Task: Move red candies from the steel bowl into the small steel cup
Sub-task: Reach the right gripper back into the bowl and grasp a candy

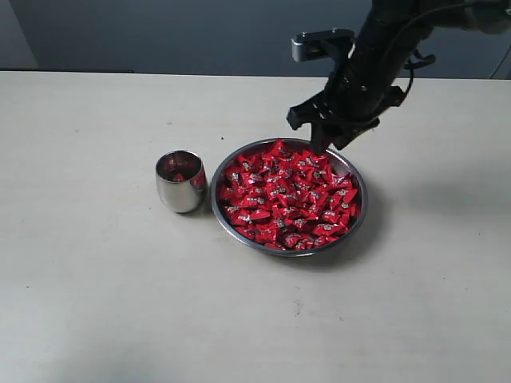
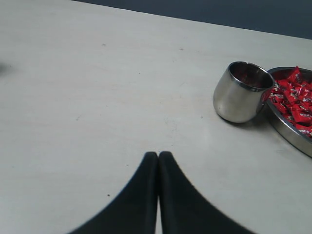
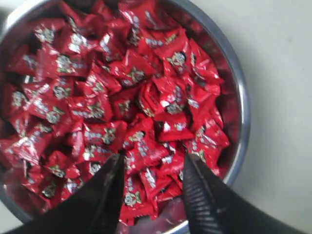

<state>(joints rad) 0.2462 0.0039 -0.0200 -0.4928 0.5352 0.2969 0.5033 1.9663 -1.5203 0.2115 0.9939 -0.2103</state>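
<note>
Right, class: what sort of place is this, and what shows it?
Probably a robot test bench, not a kitchen: a plain pale table against a dark wall, with a robot pincer hanging over a bowl of candies beside a cup.

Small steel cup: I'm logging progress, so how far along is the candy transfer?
Barely started. Done: the small steel cup shows a little red inside, candy or reflection, I cannot tell. In hand: the right gripper hangs over the red candies with jaws open, holding nothing; the left gripper is shut. Left: the steel bowl is heaped full.
</note>
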